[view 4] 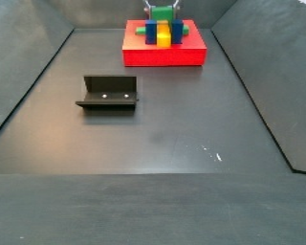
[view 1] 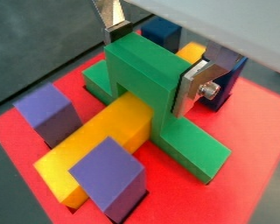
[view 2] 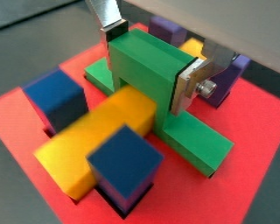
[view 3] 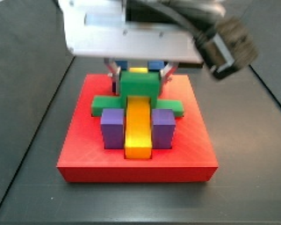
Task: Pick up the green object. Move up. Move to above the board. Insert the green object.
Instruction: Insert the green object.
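Note:
The green object [view 1: 149, 83] sits on the red board [view 1: 241, 122], its raised centre cube bridging the long yellow bar [view 1: 101, 140] and its low arms lying on the board. It shows the same way in both wrist views [view 2: 149, 74]. My gripper [view 1: 152, 54] is shut on the centre cube, one silver finger on each side [view 2: 192, 83]. In a side view the green object [view 3: 138, 86] stands across the board's [view 3: 137, 167] middle under my gripper [view 3: 140, 70]. Far off in a side view the board [view 4: 166, 53] lies at the back.
Purple blocks [view 1: 46, 112] and blue blocks [view 2: 59, 96] flank the yellow bar on the board. The dark fixture [view 4: 107, 93] stands on the black floor, left of centre. Dark walls enclose the floor [view 4: 156, 144].

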Motion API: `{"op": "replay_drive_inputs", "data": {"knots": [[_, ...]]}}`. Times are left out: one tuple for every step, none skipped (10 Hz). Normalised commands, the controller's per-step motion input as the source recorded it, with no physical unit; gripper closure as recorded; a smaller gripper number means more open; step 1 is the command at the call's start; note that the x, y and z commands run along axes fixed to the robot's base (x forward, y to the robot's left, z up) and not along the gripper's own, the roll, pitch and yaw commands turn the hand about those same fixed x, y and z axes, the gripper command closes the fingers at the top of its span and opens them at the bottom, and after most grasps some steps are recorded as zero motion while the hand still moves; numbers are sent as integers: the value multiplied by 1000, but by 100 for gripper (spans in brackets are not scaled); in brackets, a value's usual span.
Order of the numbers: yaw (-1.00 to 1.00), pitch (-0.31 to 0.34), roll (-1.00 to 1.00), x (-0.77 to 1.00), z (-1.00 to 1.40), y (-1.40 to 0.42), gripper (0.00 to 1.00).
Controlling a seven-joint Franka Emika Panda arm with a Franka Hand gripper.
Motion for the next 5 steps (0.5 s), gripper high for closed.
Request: {"op": "replay_drive_inputs", "data": {"knots": [[-23,-41,0,-134,-474,0,100],[0,-20,0,-191,-380,0,100],[-6,0,0,-89,-143,-34,100],[0,-4,0,-11,0,0,100],[0,0,0,0,0,0,100]]}}
